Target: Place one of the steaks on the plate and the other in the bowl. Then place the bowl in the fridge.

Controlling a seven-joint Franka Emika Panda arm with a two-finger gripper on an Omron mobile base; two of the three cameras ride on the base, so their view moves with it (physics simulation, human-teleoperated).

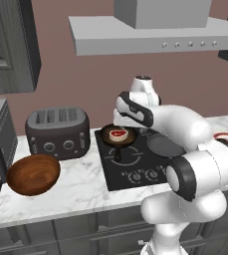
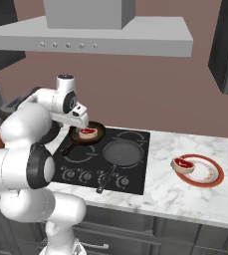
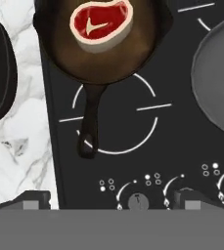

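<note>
One steak [image 3: 101, 22] lies in a small black frying pan [image 3: 103, 49] on the cooktop's back left burner, also seen as steak [image 1: 117, 133] and steak [image 2: 87, 131]. My gripper [image 3: 112, 202] hovers above the pan's handle side, open, with nothing between its fingers. The hand and gripper [image 2: 80, 124] sit above the pan. A second steak [image 2: 182, 164] rests on the left part of the red-ringed white plate [image 2: 212, 177]. The brown wooden bowl [image 1: 33, 174] stands empty on the counter, left of the cooktop. The fridge is out of view.
A dark toaster [image 1: 58, 132] stands behind the bowl. A larger grey pan [image 2: 121, 152] occupies the right burner of the black cooktop [image 1: 135, 172]. A range hood [image 1: 155, 35] hangs overhead. Marble counter [image 1: 80, 191] runs to both sides.
</note>
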